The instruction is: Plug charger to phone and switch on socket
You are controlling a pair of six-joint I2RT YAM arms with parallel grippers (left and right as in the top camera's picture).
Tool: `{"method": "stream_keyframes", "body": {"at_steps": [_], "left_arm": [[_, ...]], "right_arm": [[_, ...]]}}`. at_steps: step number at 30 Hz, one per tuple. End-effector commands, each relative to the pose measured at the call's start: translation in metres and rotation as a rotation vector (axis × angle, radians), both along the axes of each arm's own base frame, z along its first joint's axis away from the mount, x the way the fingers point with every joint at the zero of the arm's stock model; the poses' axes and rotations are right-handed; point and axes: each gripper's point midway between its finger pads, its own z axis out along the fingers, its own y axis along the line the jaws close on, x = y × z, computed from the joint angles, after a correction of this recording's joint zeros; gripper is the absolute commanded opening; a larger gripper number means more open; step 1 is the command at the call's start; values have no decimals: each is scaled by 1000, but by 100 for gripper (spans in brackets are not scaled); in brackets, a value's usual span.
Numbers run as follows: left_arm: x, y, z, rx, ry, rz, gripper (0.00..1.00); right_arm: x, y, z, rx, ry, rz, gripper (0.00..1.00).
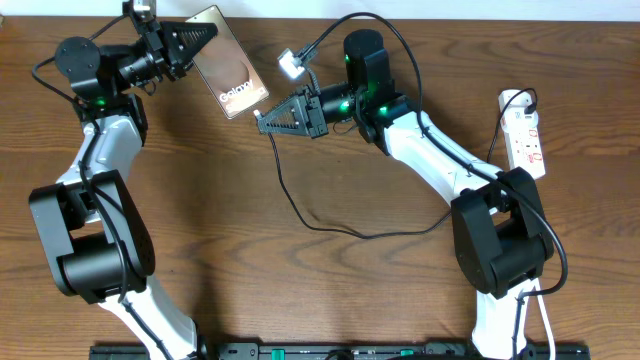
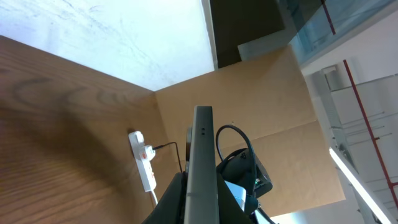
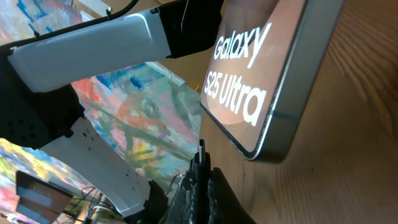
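phone (image 1: pixel 232 72) reads "Galaxy S25 Ultra" | left pincer (image 1: pixel 205 38) holds it | right pincer (image 1: pixel 263 121) pinches charger (image 1: pixel 300 215) tip, seemingly

From the left wrist view, the phone (image 2: pixel 202 168) stands edge-on, clamped in the left gripper (image 2: pixel 200 203) above the wooden table (image 2: pixel 62 124), with the white socket (image 2: pixel 143 160) lying beyond on the left, the charger (image 2: pixel 166 146) plugged in, and the other black arm (image 2: pixel 244 171) just behind.
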Motion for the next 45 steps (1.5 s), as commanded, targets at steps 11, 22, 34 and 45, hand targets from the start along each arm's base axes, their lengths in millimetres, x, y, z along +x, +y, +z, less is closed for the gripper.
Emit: {"method": "stream_keyframes", "body": {"at_steps": [11, 22, 34, 45], "left_arm": [[4, 2, 12, -23, 1, 27, 8], [4, 2, 12, -22, 1, 25, 8], [4, 2, 12, -22, 1, 26, 8], [4, 2, 12, -22, 1, 24, 8]], "right_arm": [[2, 6, 3, -30, 85, -27, 1], [3, 6, 3, -29, 81, -31, 1], [2, 7, 3, -28, 81, -28, 1], [-1, 11, 4, -27, 74, -25, 1]]}}
